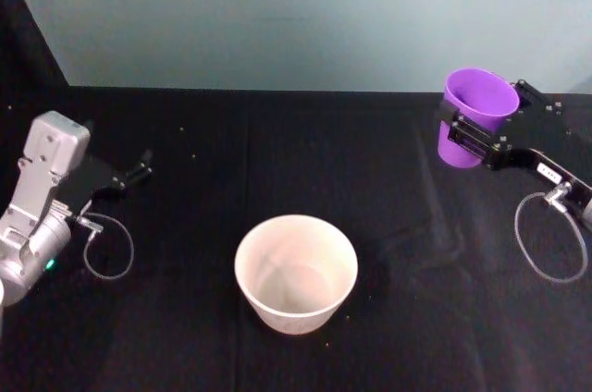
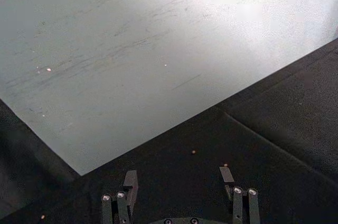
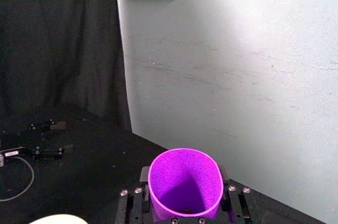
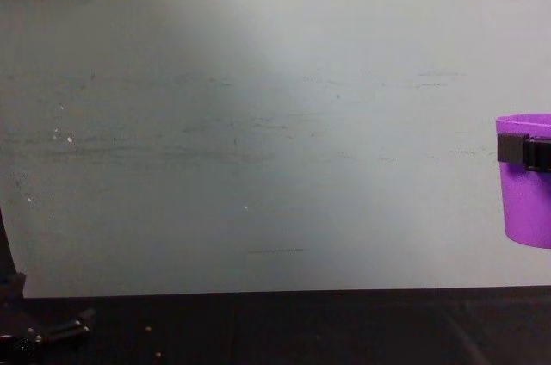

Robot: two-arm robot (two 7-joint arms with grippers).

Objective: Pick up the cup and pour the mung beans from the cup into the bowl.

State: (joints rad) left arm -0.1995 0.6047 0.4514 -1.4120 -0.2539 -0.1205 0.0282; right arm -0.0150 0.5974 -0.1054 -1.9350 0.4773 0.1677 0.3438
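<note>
Purple cup [image 1: 483,96] is lifted, pinched between the fingers of our right gripper [image 1: 472,130]; pouring into the bowl [image 1: 296,313] remains; left gripper [image 2: 179,175] idles, fingers spread.

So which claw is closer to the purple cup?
Right. The right claw is clamped on the cup; the left claw is open, far away past the bowl.

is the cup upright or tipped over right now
Upright: in the chest view the cup has its rim level and on top, base below. The right gripper holds it clear of the table.
</note>
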